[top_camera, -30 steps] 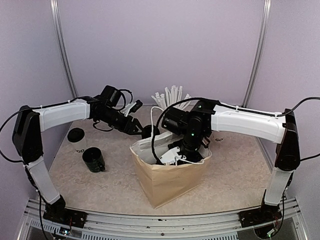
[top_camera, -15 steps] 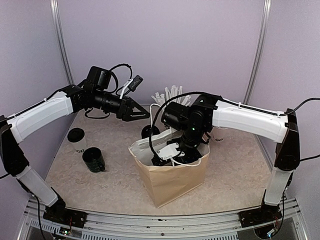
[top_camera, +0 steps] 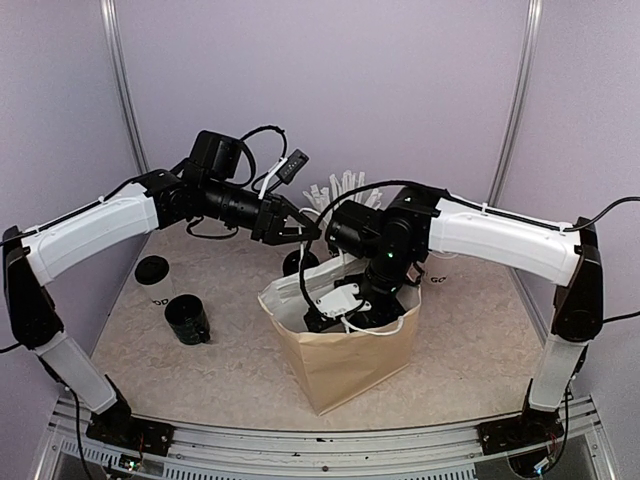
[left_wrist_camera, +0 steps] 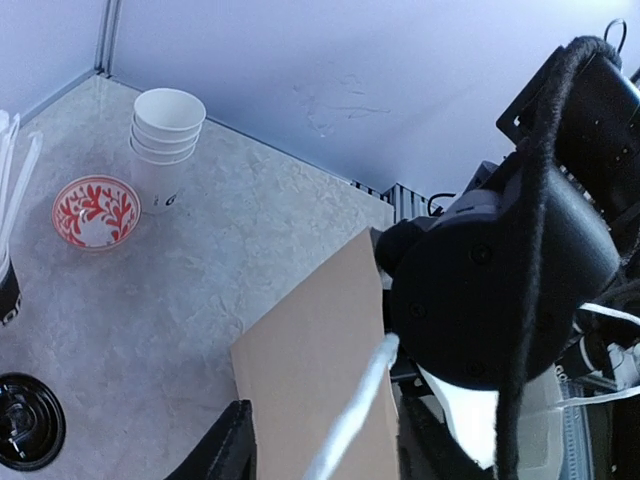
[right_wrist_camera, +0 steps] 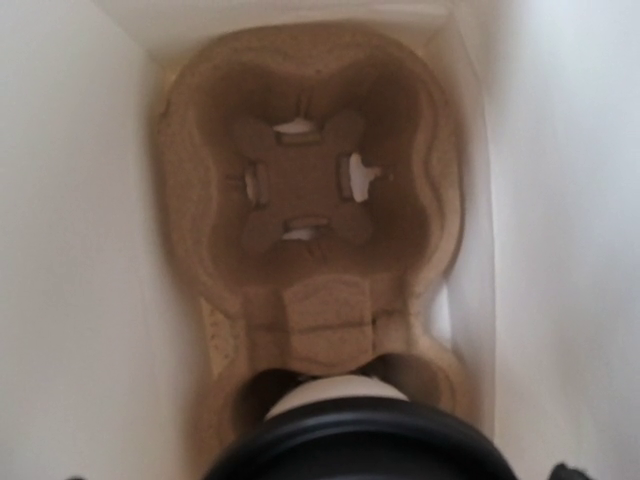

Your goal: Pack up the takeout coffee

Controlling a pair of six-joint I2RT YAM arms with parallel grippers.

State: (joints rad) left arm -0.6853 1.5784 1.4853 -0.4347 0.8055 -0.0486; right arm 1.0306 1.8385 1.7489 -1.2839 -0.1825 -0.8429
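Note:
Looking down into the brown paper bag [top_camera: 345, 360] in the right wrist view, the takeout coffee [right_wrist_camera: 350, 425], a white cup with a black lid, stands in the near pocket of a cardboard cup carrier [right_wrist_camera: 310, 190] on the bag's floor. My right gripper [right_wrist_camera: 320, 474] reaches into the bag [top_camera: 345, 310] and is open, its tips just wider than the lid. My left gripper [left_wrist_camera: 330, 455] hovers at the bag's back left rim [top_camera: 300, 230]. Its jaws stand apart, with the bag's white cord handle [left_wrist_camera: 360, 400] running loosely between them. From above, the right arm hides the cup.
A stack of white paper cups [left_wrist_camera: 168, 125] and a red patterned bowl [left_wrist_camera: 97, 210] stand behind the bag. A black lid [top_camera: 298, 262] lies at the bag's back, another [top_camera: 152, 268] at far left. A dark green mug [top_camera: 187, 320] and white straws [top_camera: 345, 190] also stand on the table.
The left arm rose from the table and swung right to the bag's back rim, its jaws narrowing a little. The right gripper stayed in the bag and barely shifted.

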